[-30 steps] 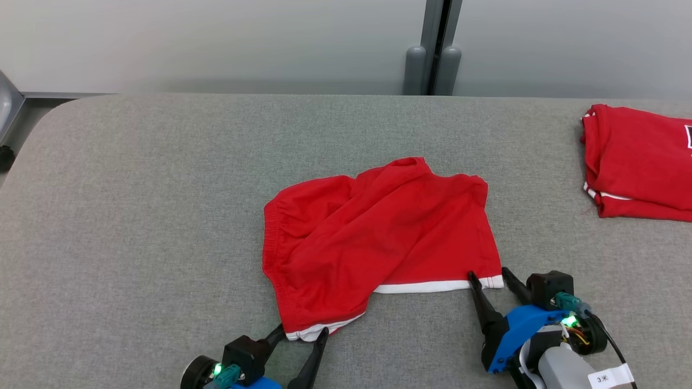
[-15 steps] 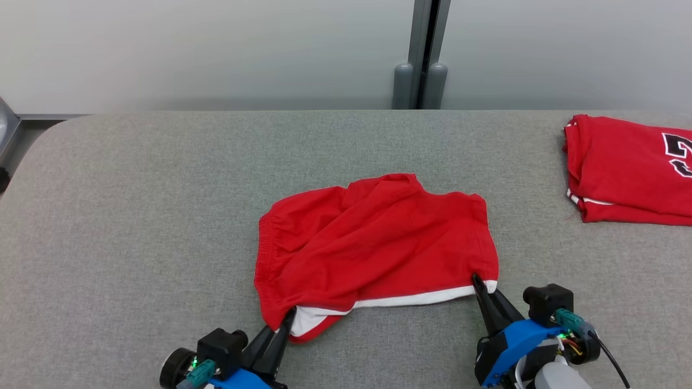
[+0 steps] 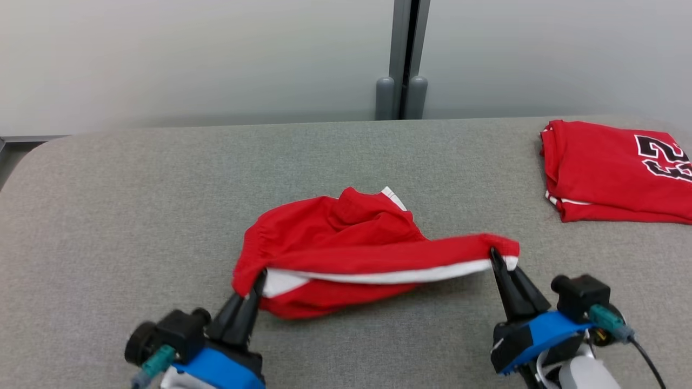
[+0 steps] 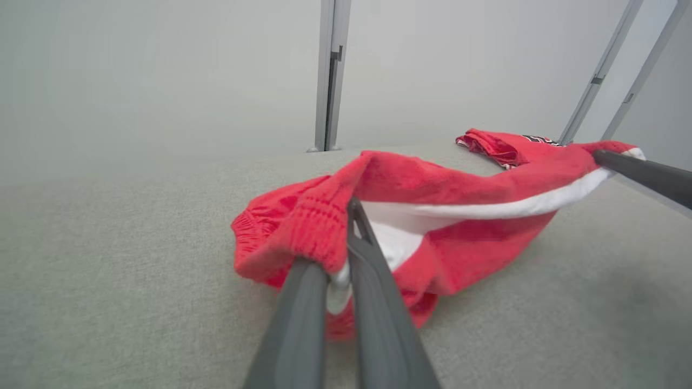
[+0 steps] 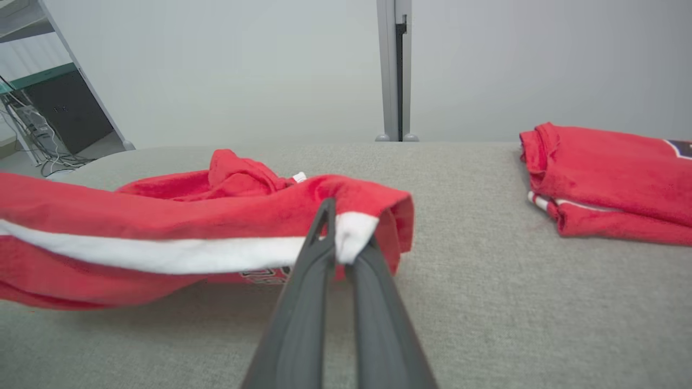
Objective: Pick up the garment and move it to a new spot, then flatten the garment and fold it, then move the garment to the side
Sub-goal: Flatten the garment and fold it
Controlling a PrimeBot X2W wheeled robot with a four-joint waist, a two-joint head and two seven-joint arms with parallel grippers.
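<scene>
Left gripper, right gripper — dark tapered fingers, blue housing, black knob, teal plug; black cable off right housing.

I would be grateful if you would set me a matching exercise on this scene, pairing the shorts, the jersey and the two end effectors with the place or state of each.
Things:
1. red shorts
2. folded red jersey
3. left end effector
4. right end effector

Places or states:
A. shut on the right corner of the white-trimmed hem
B. lying untouched at the far right of the table
C. near edge raised and stretched between two grips
D. shut on the left corner of the hem

Pairs: 1-C, 2-B, 3-D, 4-A
</scene>
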